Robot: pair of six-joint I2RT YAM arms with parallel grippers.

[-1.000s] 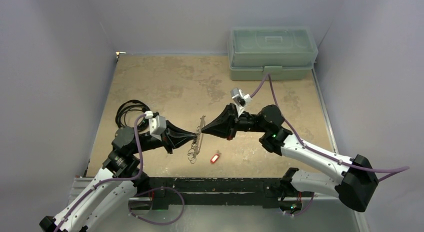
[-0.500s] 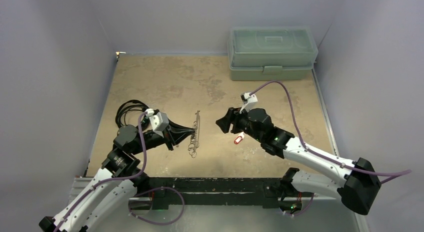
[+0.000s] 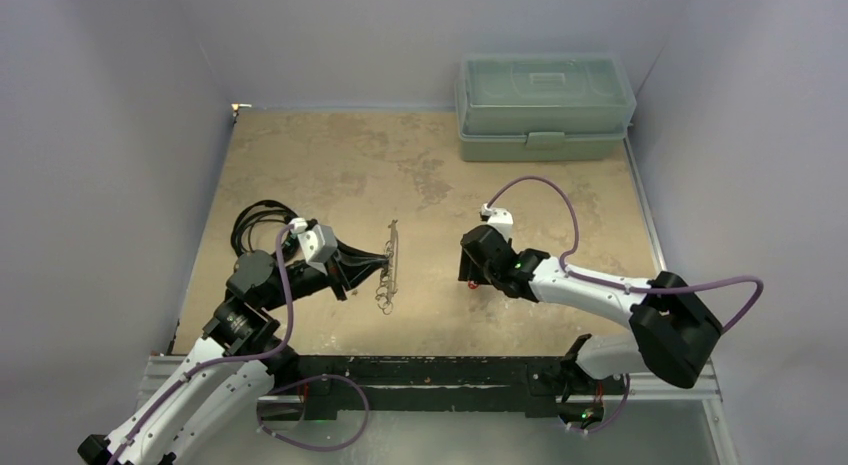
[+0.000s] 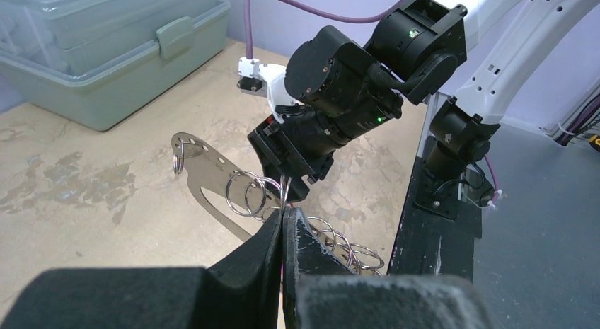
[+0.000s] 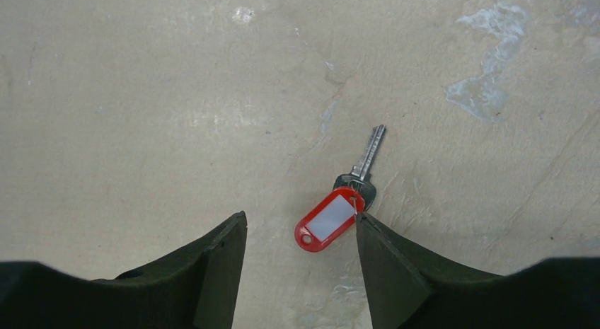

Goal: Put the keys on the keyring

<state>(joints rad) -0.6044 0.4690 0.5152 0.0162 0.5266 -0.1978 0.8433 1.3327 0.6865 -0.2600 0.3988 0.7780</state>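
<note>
Right pincer [image 5: 298,218] swung away from ring bunch, now nose-down, jaws spread astride small silver key with red plastic tag [image 5: 330,218], lying on mottled tan surface [image 5: 141,95], lower centre of wrist view. Left pincer [image 4: 283,221] clamped on silver wire-ring keyring with flat oval loop [image 4: 212,179]. I judge key ungripped, threading undone.

Both arms wear glossy white shells over their long links, the left arm [image 3: 205,385] and the right arm [image 3: 595,290] alike, with matte black housings at every joint. A purple cable [image 3: 283,290] trails along each one (looping loose near the wrist). Small white camera blocks [image 3: 318,243] sit on the wrists. The fingers [image 5: 205,279] are black, wedge-shaped and tapering. A green light [image 4: 380,119] glows on a black right-arm joint.
</note>
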